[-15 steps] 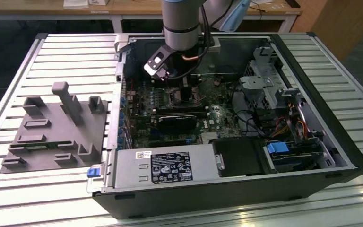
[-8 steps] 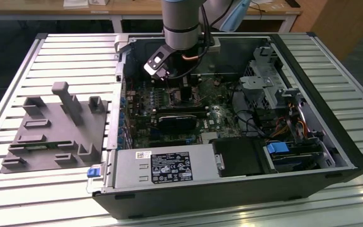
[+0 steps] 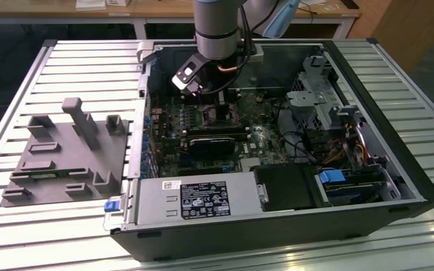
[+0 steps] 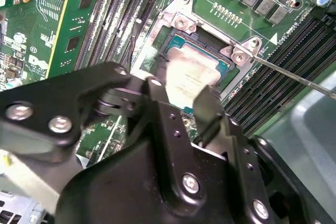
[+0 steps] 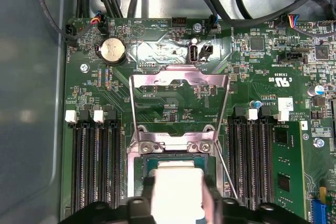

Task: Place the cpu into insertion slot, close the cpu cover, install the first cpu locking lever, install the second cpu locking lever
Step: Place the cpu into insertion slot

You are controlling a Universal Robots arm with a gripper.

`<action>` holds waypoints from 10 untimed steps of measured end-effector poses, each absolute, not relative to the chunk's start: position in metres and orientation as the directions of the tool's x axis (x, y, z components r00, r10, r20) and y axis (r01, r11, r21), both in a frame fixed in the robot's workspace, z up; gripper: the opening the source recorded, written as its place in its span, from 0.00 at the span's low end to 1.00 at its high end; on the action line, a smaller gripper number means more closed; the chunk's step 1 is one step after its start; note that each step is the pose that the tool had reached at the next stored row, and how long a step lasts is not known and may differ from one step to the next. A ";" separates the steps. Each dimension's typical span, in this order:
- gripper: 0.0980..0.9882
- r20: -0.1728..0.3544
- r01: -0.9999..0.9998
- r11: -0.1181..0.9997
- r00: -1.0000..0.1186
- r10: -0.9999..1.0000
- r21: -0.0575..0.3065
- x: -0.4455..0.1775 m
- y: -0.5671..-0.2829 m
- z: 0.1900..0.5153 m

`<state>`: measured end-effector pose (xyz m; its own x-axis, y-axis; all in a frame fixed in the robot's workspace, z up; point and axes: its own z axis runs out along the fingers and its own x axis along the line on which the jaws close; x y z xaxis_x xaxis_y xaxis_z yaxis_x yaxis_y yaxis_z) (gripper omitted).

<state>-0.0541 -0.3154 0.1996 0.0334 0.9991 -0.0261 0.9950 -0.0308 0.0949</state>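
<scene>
Four steps, none looks finished. Exterior view: the pincer [image 3: 215, 100] reaches into the open computer case [image 3: 409, 180]. Second wrist view: it grasps the cpu [image 4: 191, 72] at the insertion slot [image 4: 224, 65]. First wrist view: the cpu cover [image 5: 178, 79] stands open and a locking lever [image 5: 224, 174] is unlatched.

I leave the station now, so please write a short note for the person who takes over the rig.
The gripper is down at the cpu; its grip cannot be judged.
The cpu lies at the insertion slot; full seating is unclear.
The cpu cover stands open.
One locking lever lies unlatched.
Not yet done: closing the cover, installing both levers.
</scene>
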 end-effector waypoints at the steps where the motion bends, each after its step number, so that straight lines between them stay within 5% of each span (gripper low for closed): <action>1: 0.35 -0.026 0.995 -0.031 0.033 0.999 0.095 -0.054 -0.315 0.200; 10: 0.00 -0.026 0.995 -0.031 0.033 0.999 0.095 -0.054 -0.315 0.200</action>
<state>-0.0542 -0.3154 0.1995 0.0334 0.9991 -0.0260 0.9950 -0.0308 0.0951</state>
